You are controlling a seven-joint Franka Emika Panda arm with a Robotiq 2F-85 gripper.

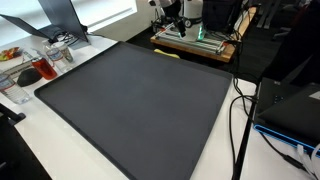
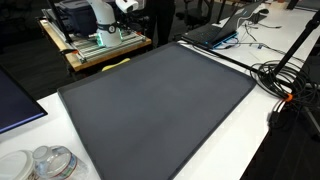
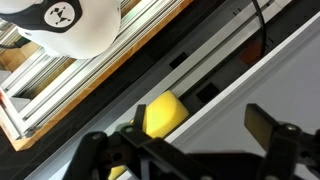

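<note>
In the wrist view my gripper (image 3: 200, 126) is open and empty, with both dark fingers at the bottom of the frame. A yellow rounded block (image 3: 163, 113) lies just beyond the left finger, in the gap between the white table edge and the wooden cart. It shows as a small yellow strip at the far edge of the mat in both exterior views (image 1: 166, 54) (image 2: 118, 63). The arm (image 2: 103, 16) stands at the far end of the table, over the cart. The finger does not touch the block.
A large dark grey mat (image 1: 140, 100) covers the white table (image 2: 250, 140). A wooden cart with metal rails (image 3: 70, 85) stands behind it. Jars and a red item (image 1: 30, 72) sit at one corner. Cables (image 2: 285, 80) and a laptop (image 2: 215, 32) lie along one side.
</note>
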